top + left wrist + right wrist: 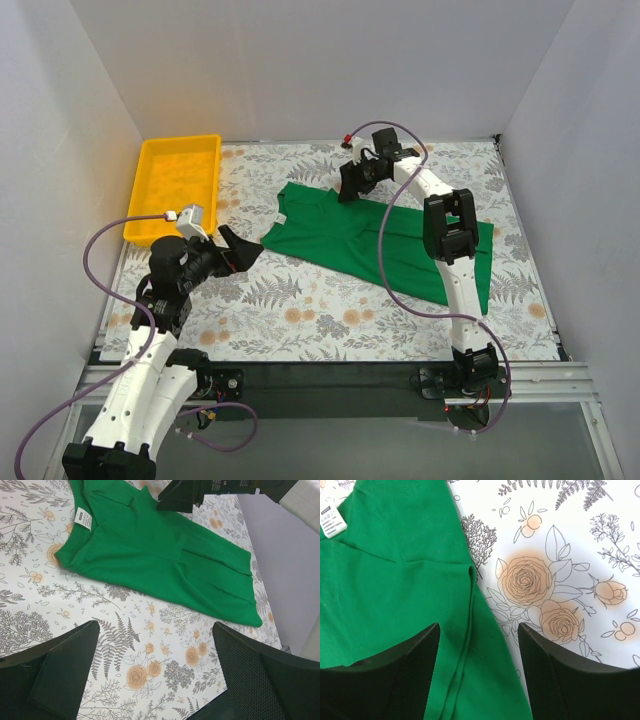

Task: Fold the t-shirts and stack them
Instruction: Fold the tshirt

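A bright green t-shirt (345, 240) lies folded lengthwise into a long strip across the middle of the floral table, collar end at the left with a white label (82, 518). It also shows in the left wrist view (160, 560) and the right wrist view (395, 590). My right gripper (350, 182) is open and hovers over the shirt's far edge near the collar; its jaws straddle the shirt's edge (479, 645). My left gripper (243, 250) is open and empty, over bare tablecloth just left of the collar end (150, 660).
A yellow plastic tray (150, 170) stands at the back left of the table, with nothing in it. White walls close in the table at the back and both sides. The right arm's links (455, 230) and cable cross above the shirt's right half.
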